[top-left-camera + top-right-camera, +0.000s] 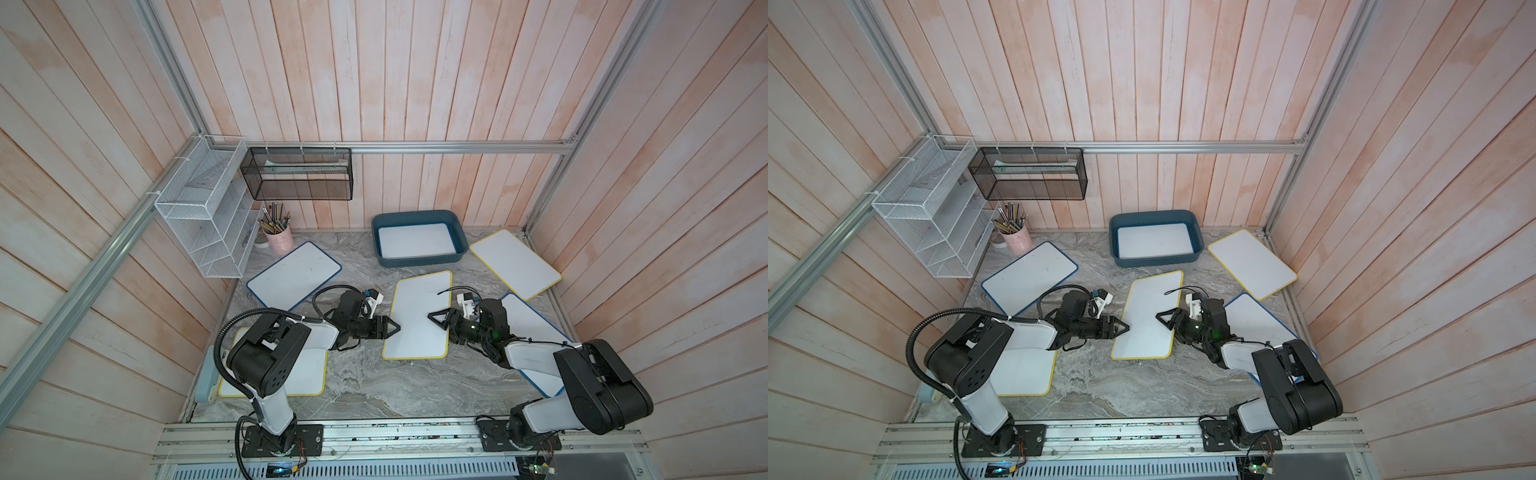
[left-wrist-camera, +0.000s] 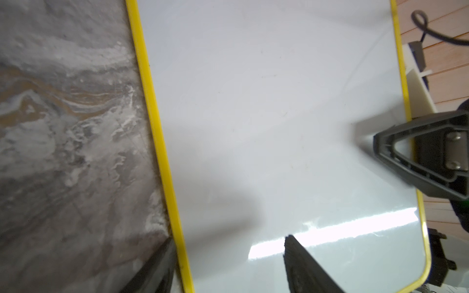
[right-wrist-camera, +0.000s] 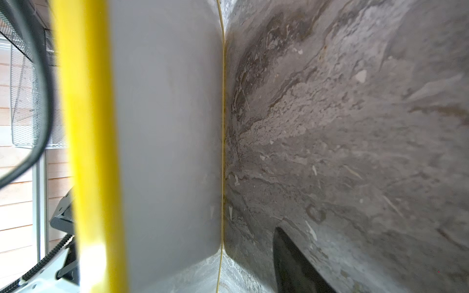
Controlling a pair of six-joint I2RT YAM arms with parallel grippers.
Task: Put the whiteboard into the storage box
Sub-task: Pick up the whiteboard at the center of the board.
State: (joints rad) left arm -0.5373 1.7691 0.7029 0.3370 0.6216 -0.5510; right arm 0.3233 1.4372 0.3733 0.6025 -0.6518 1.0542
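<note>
Two grippers flank the yellow-framed whiteboard on the table, near the storage box but outside it. My left gripper straddles one edge, jaws apart. My right gripper has a finger beneath the raised opposite edge; it is not clamped.

Whiteboard: white, yellow-edged, rounded corners. It lies between the left claw and the right claw, tilted, with its edge raised at the right claw.
Storage box: dark teal tub, upright, well beyond both claws, with a second board flat inside.
</note>
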